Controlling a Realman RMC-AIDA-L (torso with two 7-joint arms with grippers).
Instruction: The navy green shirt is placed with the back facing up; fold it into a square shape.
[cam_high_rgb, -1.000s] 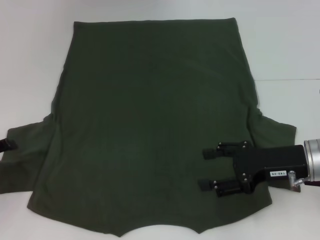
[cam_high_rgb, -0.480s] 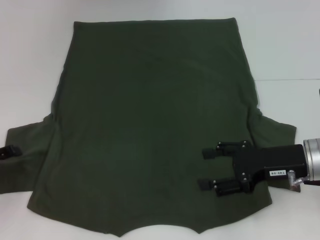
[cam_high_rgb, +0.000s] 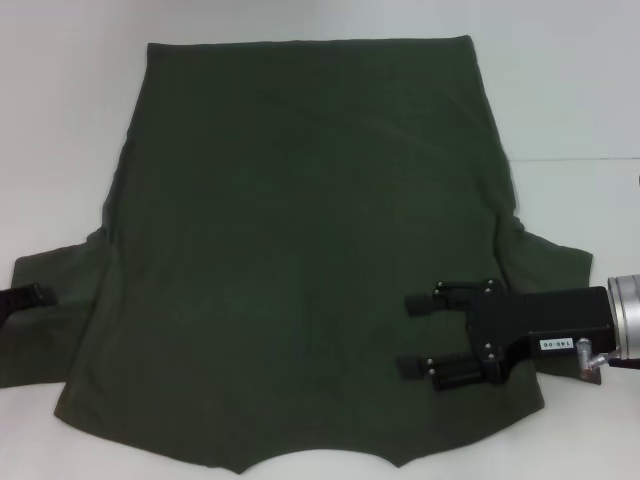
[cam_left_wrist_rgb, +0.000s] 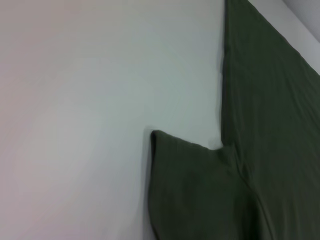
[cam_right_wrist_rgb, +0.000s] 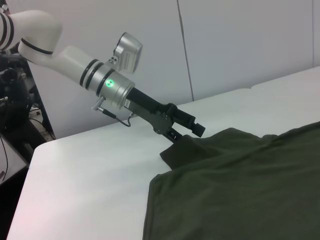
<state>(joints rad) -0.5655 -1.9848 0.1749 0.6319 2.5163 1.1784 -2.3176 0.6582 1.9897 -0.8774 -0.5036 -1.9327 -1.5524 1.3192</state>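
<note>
**Shirt lies flat, two hands at its sides**

The white bench (cam_high_rgb: 580, 90) is the biggest thing here. The green shirt (cam_high_rgb: 300, 250) lies spread out flat on it and covers most of it. One sleeve sticks out to each side. The shirt's neck edge is at the near side of the bench.

The right hand (cam_high_rgb: 412, 338) is above the shirt, near the right sleeve and close to the near edge. It points across the shirt toward the left hand. Its two black fingers (cam_high_rgb: 420, 305) are spread apart, with nothing between them.

The left hand (cam_right_wrist_rgb: 192, 131) is far across the shirt from the right hand. It is at the tip of the left sleeve, right at the edge of the cloth. It is open.
</note>
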